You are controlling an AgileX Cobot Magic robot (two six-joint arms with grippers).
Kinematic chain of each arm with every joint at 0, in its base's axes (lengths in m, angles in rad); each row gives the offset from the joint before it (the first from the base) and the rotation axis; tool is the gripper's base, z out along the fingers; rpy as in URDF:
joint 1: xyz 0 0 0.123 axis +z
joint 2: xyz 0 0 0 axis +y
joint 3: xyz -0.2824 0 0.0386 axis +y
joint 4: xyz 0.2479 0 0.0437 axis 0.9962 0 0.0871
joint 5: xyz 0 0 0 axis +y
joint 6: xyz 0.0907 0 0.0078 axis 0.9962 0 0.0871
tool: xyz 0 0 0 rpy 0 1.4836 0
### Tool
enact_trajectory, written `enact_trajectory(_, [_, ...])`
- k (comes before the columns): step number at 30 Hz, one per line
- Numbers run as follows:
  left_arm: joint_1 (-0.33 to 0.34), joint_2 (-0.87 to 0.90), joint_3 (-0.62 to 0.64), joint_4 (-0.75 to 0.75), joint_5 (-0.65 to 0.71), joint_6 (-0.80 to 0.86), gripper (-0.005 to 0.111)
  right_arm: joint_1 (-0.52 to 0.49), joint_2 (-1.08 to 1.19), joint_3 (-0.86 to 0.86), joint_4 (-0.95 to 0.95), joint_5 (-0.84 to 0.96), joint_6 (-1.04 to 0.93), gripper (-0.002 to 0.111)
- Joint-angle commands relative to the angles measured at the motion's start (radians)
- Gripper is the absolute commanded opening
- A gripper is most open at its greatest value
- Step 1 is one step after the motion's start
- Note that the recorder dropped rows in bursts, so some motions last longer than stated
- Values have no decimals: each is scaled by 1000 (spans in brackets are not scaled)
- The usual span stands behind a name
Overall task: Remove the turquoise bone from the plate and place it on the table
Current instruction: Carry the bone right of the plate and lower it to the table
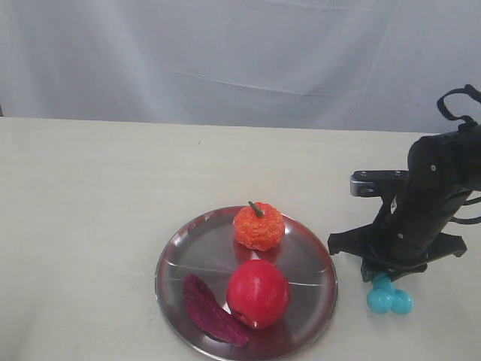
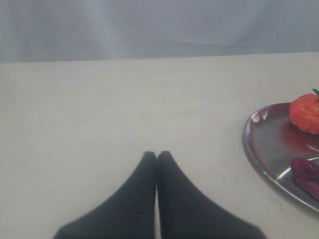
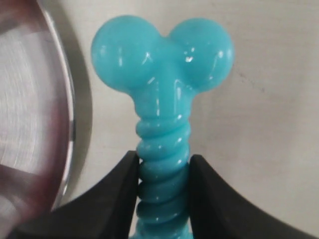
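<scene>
Our right gripper (image 3: 163, 172) pinches the turquoise bone (image 3: 162, 74) by its shaft beside the plate (image 3: 30, 99), down at the table (image 3: 269, 124); our left gripper (image 2: 157, 154) sits with fingers pressed together, and we judge only the release remains.

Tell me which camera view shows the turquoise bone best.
The right wrist view: the turquoise bone fills it, ribbed shaft between the right tool's fingers, knobs over the table. The exterior view shows only its knobs below the arm, beside the plate. The left wrist view misses it.

Glossy rubbery turquoise bone (image 3: 162, 99), shiny metal plate (image 1: 174, 263), matte table (image 1: 90, 210)
</scene>
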State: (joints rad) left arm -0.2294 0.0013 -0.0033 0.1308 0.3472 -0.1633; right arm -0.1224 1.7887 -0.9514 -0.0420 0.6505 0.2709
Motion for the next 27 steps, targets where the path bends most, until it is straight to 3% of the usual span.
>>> enact_trajectory(1, [-2, -1, 3, 1, -1, -2, 0, -4, 5, 10, -1, -33, 7, -1])
enact_trajectory(27, [-2, -1, 3, 1, -1, 1, 0, -4, 40, 10, -8, -51, 9, 0])
